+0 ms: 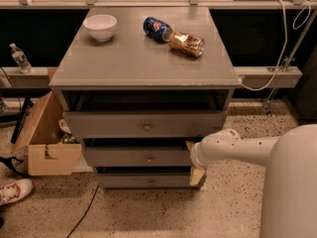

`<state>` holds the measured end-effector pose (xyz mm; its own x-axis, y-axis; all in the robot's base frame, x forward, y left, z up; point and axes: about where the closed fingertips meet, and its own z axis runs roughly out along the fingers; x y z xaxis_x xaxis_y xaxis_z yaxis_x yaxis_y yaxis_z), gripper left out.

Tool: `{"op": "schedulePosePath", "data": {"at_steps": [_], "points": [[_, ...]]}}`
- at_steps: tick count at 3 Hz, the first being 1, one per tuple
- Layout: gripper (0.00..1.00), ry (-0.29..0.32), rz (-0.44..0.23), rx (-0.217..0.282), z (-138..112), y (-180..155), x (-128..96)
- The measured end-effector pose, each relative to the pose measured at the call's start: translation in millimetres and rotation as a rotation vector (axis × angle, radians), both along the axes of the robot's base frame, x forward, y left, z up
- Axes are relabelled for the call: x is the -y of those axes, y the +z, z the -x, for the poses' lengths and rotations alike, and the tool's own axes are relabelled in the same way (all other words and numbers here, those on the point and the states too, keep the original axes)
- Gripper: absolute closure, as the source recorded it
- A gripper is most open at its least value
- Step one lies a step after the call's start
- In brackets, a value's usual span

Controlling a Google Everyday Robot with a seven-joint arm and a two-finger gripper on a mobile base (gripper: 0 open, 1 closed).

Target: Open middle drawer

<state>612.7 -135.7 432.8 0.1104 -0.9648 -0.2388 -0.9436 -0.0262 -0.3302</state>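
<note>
Your gripper [194, 159] sits at the right-hand side of the grey chest [143, 66], level with the middle drawer [138, 157]. The white arm [237, 148] reaches in to it from the right of the chest. Its two tan fingers [197, 175] stand apart, one above the other. The upper one is at the top right corner of the middle drawer's front. The lower one hangs beside the right end of the bottom drawer [143, 181]. You cannot tell whether either finger actually presses on the wood.

The middle drawer is the second of the chest's three grey fronts, below the top drawer [114, 125] and above the bottom one. Its small round knob [149, 159] is at the centre of the front, well left of the gripper. A dark gap shows along the top edge of the front.

On the chest's top you have a white bowl [100, 27] at the back left. A blue can [157, 29] and a golden-brown can [186, 44] lie on their sides at the back right, just beside each other.

On the floor left of the chest stands an open cardboard box [47, 152], with a red-and-white shoe [15, 191] nearer the camera. A water bottle [20, 58] stands on the ledge left of the chest.
</note>
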Motion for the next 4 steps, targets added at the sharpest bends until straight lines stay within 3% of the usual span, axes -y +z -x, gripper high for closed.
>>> {"op": "schedulePosePath", "data": {"at_steps": [2,3,4], "points": [[0.00,-0.031,-0.001,0.034,-31,-24,2],[0.26,-0.058,-0.009,0.014,-33,-38,10],[0.50,-0.085,-0.003,-0.011,-20,-43,23]]}}
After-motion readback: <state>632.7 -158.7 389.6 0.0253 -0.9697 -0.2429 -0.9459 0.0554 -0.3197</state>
